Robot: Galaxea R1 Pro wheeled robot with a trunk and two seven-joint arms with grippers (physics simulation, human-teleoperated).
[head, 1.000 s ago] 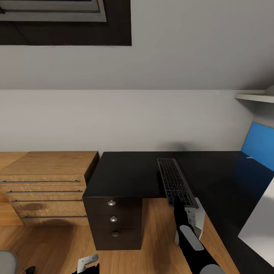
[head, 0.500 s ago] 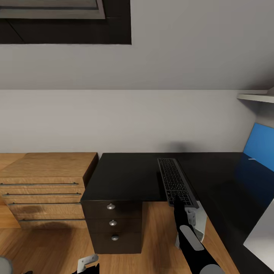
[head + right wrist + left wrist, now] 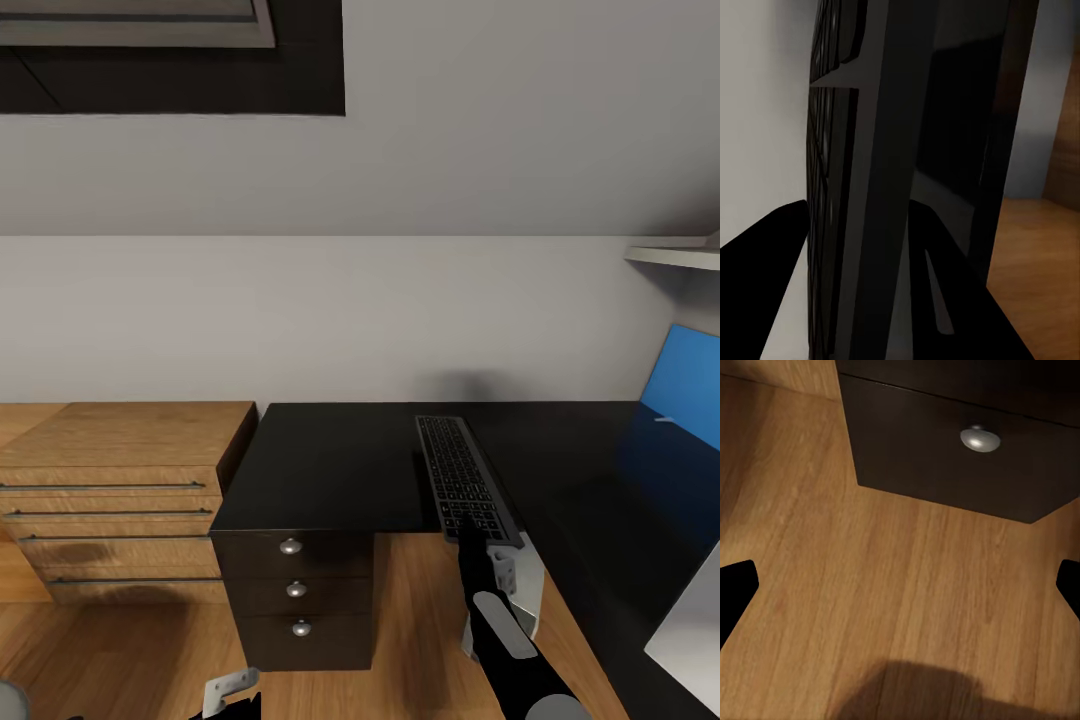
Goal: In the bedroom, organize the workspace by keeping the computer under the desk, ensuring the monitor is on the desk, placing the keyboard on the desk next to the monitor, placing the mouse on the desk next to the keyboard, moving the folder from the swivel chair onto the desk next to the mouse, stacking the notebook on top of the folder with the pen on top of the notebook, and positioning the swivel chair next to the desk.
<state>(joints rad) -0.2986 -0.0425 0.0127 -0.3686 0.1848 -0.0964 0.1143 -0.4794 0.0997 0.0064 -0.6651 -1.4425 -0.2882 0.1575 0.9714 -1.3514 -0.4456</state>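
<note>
The dark keyboard is held lengthwise over the black desk, its far end toward the wall. My right gripper is shut on its near end. In the right wrist view the keyboard stands edge-on between my black fingers. My left gripper hangs low over the wooden floor, open and holding nothing; its pale wrist part shows in the head view. A blue panel and a pale grey slab stand at the desk's right; I cannot tell what they are.
The desk's drawer unit with three round knobs stands below its left end. A wooden chest of drawers stands beside it on the left. A white shelf hangs at the upper right. Wooden floor lies under my arm.
The whole picture has shifted slightly, so the camera has moved; the pale slab sits further right. The keyboard stays in my right gripper as before.
</note>
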